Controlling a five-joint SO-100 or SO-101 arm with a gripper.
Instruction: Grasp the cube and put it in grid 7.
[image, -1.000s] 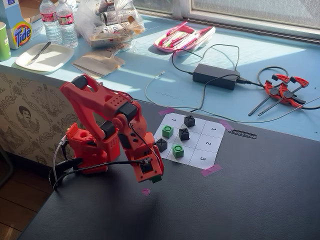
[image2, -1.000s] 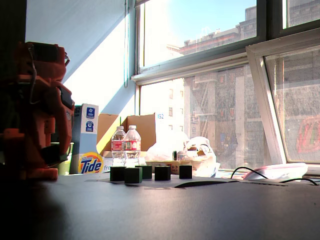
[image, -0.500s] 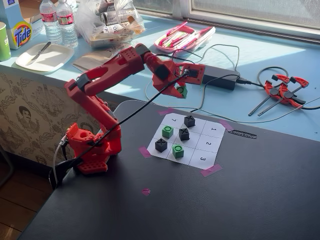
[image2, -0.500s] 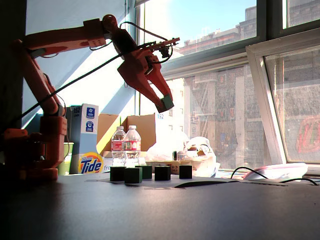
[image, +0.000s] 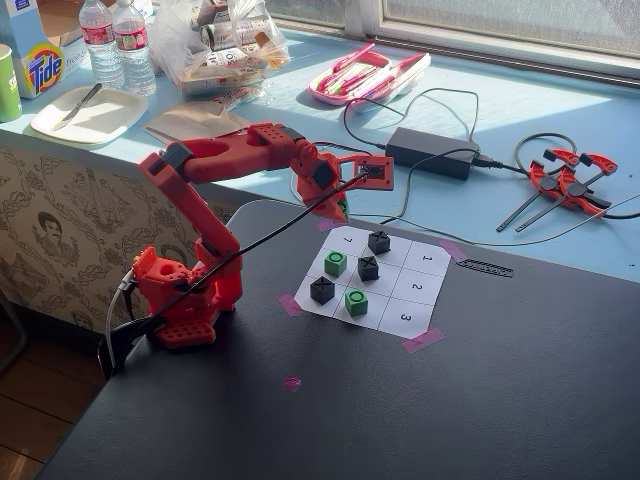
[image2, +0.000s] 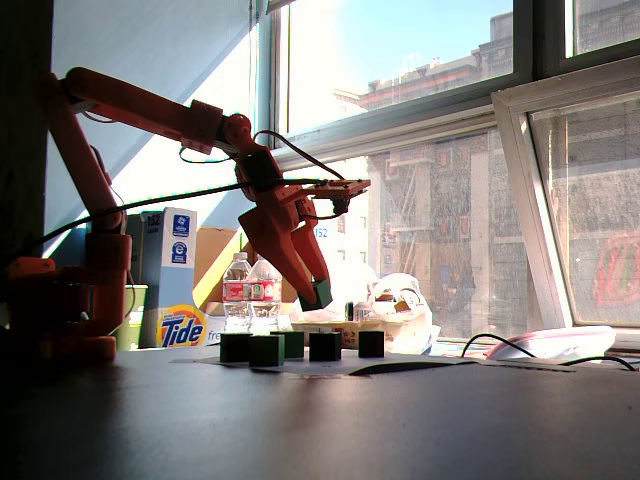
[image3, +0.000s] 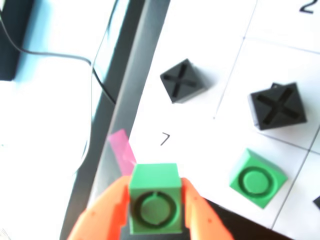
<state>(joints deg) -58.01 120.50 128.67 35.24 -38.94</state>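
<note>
My orange gripper (image3: 155, 210) is shut on a green cube (image3: 155, 197) with a ring mark and holds it in the air. In the wrist view the cube hangs just short of the cell marked 7 (image3: 165, 139), above the white grid sheet's (image: 420, 262) edge. In a fixed view the gripper (image: 342, 212) points down over the sheet's far left corner. In the other fixed view the held cube (image2: 320, 292) is well above the table. The 7 cell (image: 348, 240) shows no cube on it.
Three black X cubes (image: 379, 241) (image: 368, 267) (image: 322, 290) and two green cubes (image: 335, 262) (image: 356, 301) sit on other cells. Pink tape (image3: 121, 147) holds the sheet's corner. A power brick (image: 432, 152), cables and orange clamps (image: 566, 180) lie behind on the blue table.
</note>
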